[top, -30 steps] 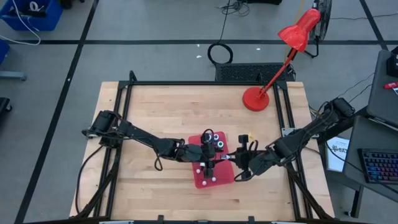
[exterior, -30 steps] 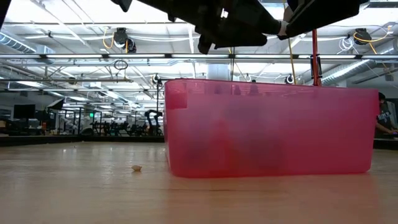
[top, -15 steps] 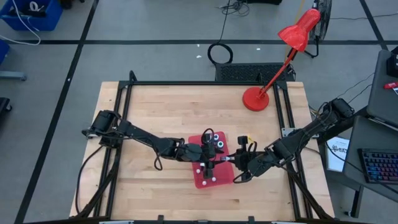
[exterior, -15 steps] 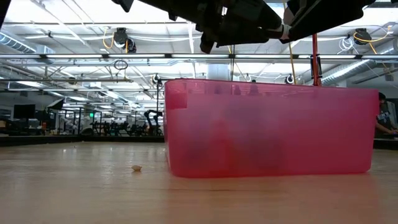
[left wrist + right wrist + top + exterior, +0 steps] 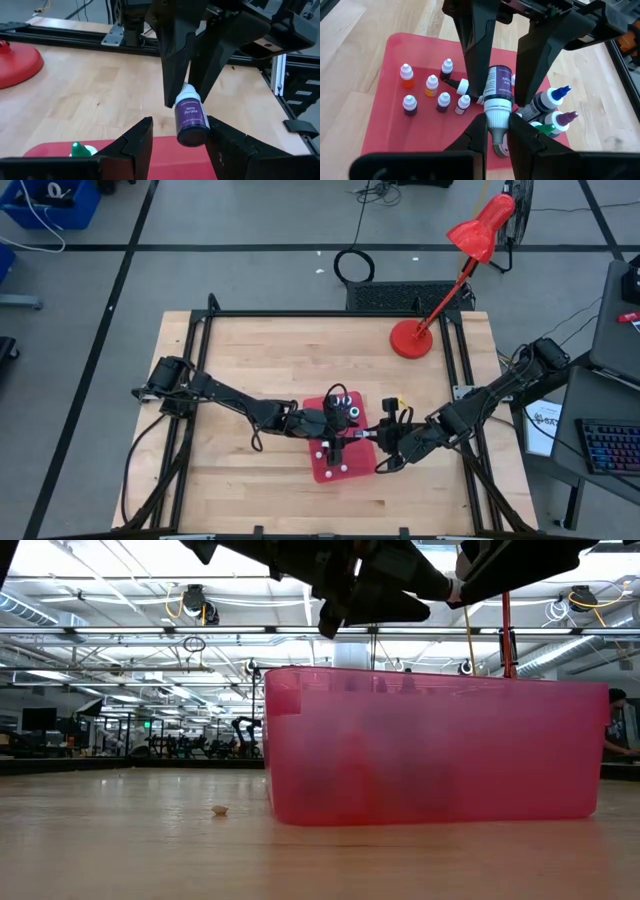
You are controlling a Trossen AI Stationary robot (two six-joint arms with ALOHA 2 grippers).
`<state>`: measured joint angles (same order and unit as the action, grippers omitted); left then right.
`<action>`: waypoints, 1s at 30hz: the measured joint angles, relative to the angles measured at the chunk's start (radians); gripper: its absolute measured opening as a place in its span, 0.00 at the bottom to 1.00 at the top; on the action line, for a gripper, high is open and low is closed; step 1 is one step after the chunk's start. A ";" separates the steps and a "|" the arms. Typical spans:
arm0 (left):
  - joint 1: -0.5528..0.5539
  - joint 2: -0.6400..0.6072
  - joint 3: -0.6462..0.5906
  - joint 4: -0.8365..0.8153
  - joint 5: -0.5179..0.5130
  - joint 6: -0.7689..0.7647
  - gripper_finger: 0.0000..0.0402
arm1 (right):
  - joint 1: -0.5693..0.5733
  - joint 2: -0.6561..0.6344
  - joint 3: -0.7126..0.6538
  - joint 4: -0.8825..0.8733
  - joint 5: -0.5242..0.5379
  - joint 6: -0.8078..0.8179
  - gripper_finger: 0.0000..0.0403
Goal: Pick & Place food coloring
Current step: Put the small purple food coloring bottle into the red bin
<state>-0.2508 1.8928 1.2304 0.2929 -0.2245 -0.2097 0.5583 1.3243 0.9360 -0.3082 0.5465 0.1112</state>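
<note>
The right gripper [image 5: 496, 131] pinches the purple bottle [image 5: 190, 120] by its cap; the left gripper [image 5: 176, 137] is spread around its body; light, rigid, probably slick plastic, best gripped mid-body.

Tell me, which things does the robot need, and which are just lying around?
Needed: purple bottle, pinched by the right tool; open left tool around it; little bottles in the red bin.
Lying around: red lamp, keyboard, crumb on the table.
</note>
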 joint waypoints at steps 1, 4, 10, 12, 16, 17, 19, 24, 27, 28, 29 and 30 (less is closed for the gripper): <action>0.000 0.000 0.000 0.000 0.000 0.010 0.43 | 0.000 0.000 0.000 0.001 0.000 0.000 0.09; 0.000 0.000 0.000 0.001 0.004 0.021 0.36 | 0.000 0.000 0.000 0.003 0.001 0.003 0.09; -0.007 -0.002 0.000 0.000 -0.004 0.115 0.13 | 0.000 0.000 0.000 -0.006 0.002 0.074 0.23; -0.012 -0.008 0.000 -0.005 -0.033 0.133 0.13 | 0.000 0.000 0.000 -0.032 0.004 0.100 0.31; -0.027 -0.011 0.000 -0.003 -0.144 0.167 0.13 | 0.000 -0.004 0.000 -0.116 -0.002 0.173 0.39; -0.029 -0.011 0.000 -0.003 -0.157 0.172 0.13 | 0.000 -0.005 0.000 -0.134 -0.002 0.196 0.40; -0.027 -0.011 -0.001 0.007 -0.173 0.183 0.13 | 0.000 -0.007 0.000 -0.169 -0.001 0.231 0.41; -0.011 -0.011 -0.079 0.312 -0.129 0.267 0.13 | 0.000 -0.007 0.000 -0.182 0.003 0.254 0.39; 0.008 -0.011 -0.183 0.602 -0.010 0.291 0.13 | 0.000 -0.007 0.000 -0.183 0.022 0.236 0.37; 0.015 -0.011 -0.220 0.696 0.011 0.288 0.13 | 0.000 -0.007 0.000 -0.183 0.042 0.228 0.37; 0.020 -0.011 -0.258 0.781 0.028 0.286 0.13 | 0.000 -0.007 0.000 -0.181 0.067 0.217 0.36; 0.024 -0.011 -0.296 0.866 0.035 0.288 0.13 | 0.000 -0.007 0.000 -0.178 0.098 0.202 0.36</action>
<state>-0.2272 1.8820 0.9341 1.1588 -0.1899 0.0784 0.5583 1.3174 0.9357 -0.4864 0.6442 0.3136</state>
